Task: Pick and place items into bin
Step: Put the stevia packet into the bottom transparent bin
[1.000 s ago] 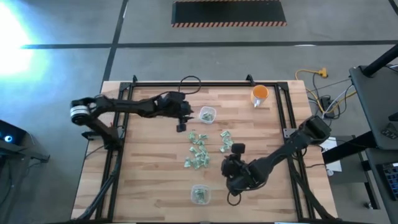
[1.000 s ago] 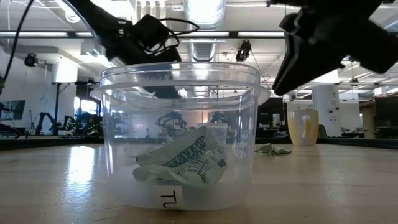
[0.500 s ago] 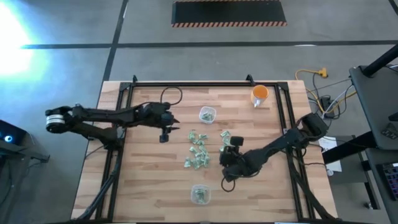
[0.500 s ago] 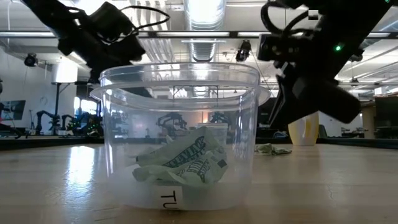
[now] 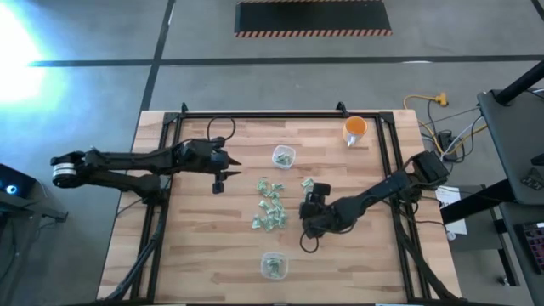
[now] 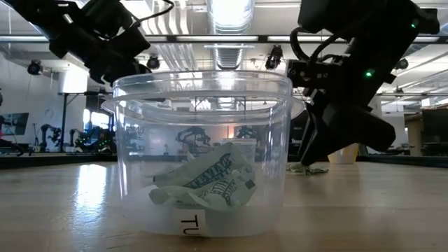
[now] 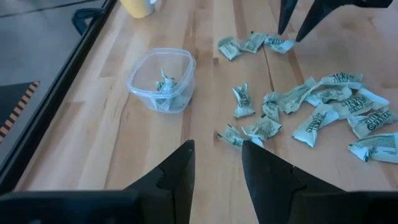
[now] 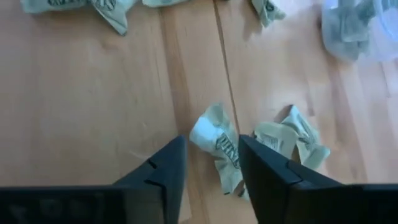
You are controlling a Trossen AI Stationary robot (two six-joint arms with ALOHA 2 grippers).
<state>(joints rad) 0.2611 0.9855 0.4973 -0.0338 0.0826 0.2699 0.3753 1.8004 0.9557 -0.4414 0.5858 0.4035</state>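
Observation:
Several pale green-and-white wrapped items [image 5: 272, 206] lie loose on the wooden table's middle. My right gripper [image 8: 211, 142] is open and low over three items at the pile's right side. One item [image 8: 217, 146] lies between its fingers and the other two [image 8: 292, 142] just beside them; I cannot tell whether any is touched. My left gripper [image 5: 219, 184] hangs open left of the pile with nothing between its fingers [image 7: 180, 165]. A clear bin [image 5: 283, 156] on the far side holds an item [image 7: 165, 84]. A second clear bin [image 6: 203, 154] near the front edge holds items [image 6: 210, 182].
An orange cup [image 5: 355, 129] stands at the far right of the table. Black rails [image 5: 170, 170] run along the table's left and right sides. Bare wood lies between the pile and the near bin [image 5: 273, 265].
My right gripper has gone from beside the near bin toward the far edge and down, to the items at the pile's right side. My left gripper has drawn back from the far bin toward the table's left edge. The items and bins have stayed where they were.

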